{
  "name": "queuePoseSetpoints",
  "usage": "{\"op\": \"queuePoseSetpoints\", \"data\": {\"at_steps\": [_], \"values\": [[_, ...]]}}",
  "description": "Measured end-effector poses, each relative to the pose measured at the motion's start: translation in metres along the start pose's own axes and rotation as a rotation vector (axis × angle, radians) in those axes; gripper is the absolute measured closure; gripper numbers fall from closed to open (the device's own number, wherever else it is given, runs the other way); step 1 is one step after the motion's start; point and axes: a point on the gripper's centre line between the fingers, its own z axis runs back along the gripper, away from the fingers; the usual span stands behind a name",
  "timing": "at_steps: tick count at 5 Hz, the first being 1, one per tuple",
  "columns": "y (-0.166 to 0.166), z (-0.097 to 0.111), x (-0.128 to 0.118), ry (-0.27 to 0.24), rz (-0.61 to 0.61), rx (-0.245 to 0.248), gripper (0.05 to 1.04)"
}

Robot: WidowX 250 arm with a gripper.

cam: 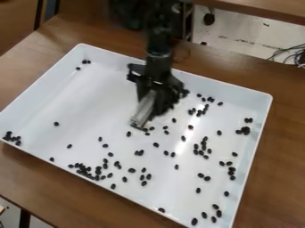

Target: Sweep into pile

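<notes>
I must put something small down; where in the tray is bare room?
Bare patch: between the tray's left wall and the silvery piece, from the upper-left beans down to the lone bean. Crowded: near edge and right half.

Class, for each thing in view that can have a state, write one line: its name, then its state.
Tray: right way up on the table, holding the dark pieces.
Dark pieces: scattered, with small clusters; not in one pile.
Gripper: closed on the gray tool.
Gray tool: held at a tilt; contact with the tray unclear.
Cables: loosely tangled.
</notes>
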Motion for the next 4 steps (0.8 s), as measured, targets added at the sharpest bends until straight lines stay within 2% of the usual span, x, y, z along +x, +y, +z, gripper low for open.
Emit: {"op": "queuePoseSetpoints", "data": {"at_steps": [1,2,3,4], "values": [[-0.049,0.002,-0.005,-0.026,-0.092,-0.034,0.720],[-0.081,0.006,-0.024,-0.058,-0.121,-0.054,0.721],[-0.080,0.012,-0.041,-0.075,-0.096,-0.076,0.721],[-0.072,0.014,-0.039,-0.074,-0.047,-0.091,0.721]]}}
